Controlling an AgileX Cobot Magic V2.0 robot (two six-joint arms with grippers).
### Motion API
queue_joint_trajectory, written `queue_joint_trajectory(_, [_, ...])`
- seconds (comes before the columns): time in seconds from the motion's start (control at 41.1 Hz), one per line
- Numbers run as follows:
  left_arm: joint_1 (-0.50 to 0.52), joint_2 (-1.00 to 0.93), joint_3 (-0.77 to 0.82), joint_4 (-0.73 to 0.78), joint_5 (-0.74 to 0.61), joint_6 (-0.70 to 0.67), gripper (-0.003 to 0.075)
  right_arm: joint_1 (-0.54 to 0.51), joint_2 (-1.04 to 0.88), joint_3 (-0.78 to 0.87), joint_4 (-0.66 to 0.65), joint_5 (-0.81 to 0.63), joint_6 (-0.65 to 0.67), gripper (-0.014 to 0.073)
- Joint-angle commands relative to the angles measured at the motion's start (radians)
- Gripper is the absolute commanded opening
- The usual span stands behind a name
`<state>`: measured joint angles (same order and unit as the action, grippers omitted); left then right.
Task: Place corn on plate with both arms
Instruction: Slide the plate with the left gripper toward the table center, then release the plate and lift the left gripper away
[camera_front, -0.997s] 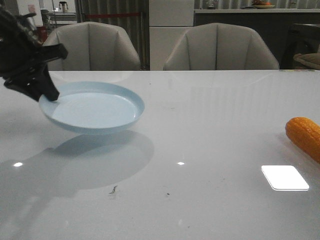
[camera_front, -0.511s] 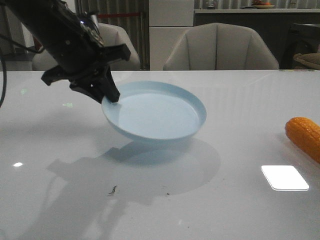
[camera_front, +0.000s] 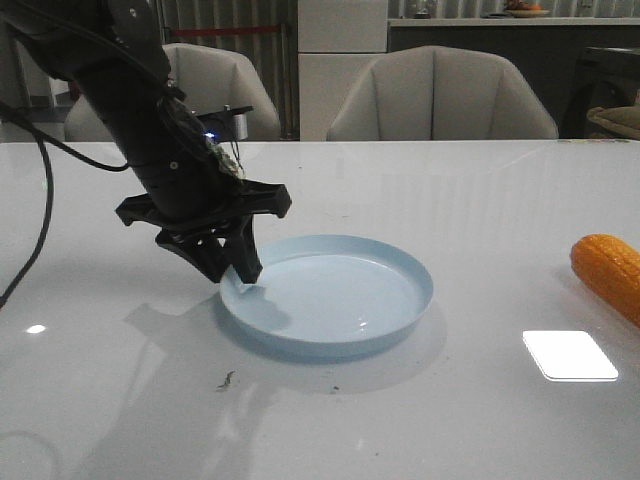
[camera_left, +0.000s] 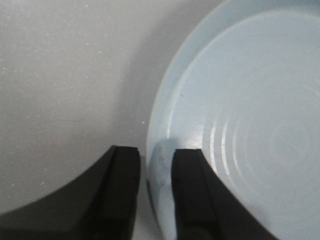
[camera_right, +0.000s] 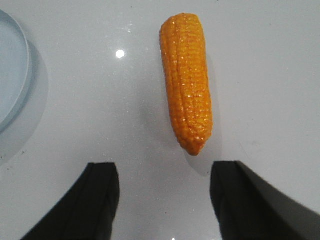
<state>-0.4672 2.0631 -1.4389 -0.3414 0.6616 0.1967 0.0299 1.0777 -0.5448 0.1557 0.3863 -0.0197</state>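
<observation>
The plate (camera_front: 330, 295) sits flat mid-table, left gripper (camera_front: 228, 268) opening to release its near-left rim (glossy, probably slippery, so grip was on the lip). Corn (camera_right: 186, 81) lies far right, stiff and bumpy; right gripper (camera_right: 165, 200) is spread above it, best grabbed mid-cob.

left arm (camera_front: 150, 130): black | blue light | black cable | dark jaws

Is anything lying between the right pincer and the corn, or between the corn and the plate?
Nothing visible. In the right wrist view only bare table separates the open right pincer from the corn, and bare table lies between corn and plate.
</observation>
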Motion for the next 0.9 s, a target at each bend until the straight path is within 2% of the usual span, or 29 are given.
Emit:
queue_joint_trajectory(0.0, [-0.010,-0.057,-0.044,0.003,-0.017,-0.001,0.0401,-0.001,-0.011,-0.032,0.002,-0.042,-0.006,0.0510])
queue_joint_trajectory(0.243, [0.024,-0.113,-0.198,0.009,0.020,-0.001,0.0411,-0.001,-0.011,-0.032,0.002,-0.055,-0.006,0.0510])
queue_joint_trajectory(0.486, [0.110,-0.245,-0.341,0.022,0.043,-0.001,0.0411,-0.001,-0.011,-0.032,0.002,-0.079,-0.006,0.0510])
queue_joint_trajectory(0.705, [0.187,-0.397,-0.344,0.213,0.070,-0.001,0.0411,-0.001,-0.007,-0.032,-0.032,-0.056,-0.009,0.0510])
queue_joint_trajectory(0.875, [0.242,-0.494,-0.271,0.231,0.015,-0.001,0.0411,-0.001,-0.007,-0.044,-0.069,-0.130,-0.009,0.0510])
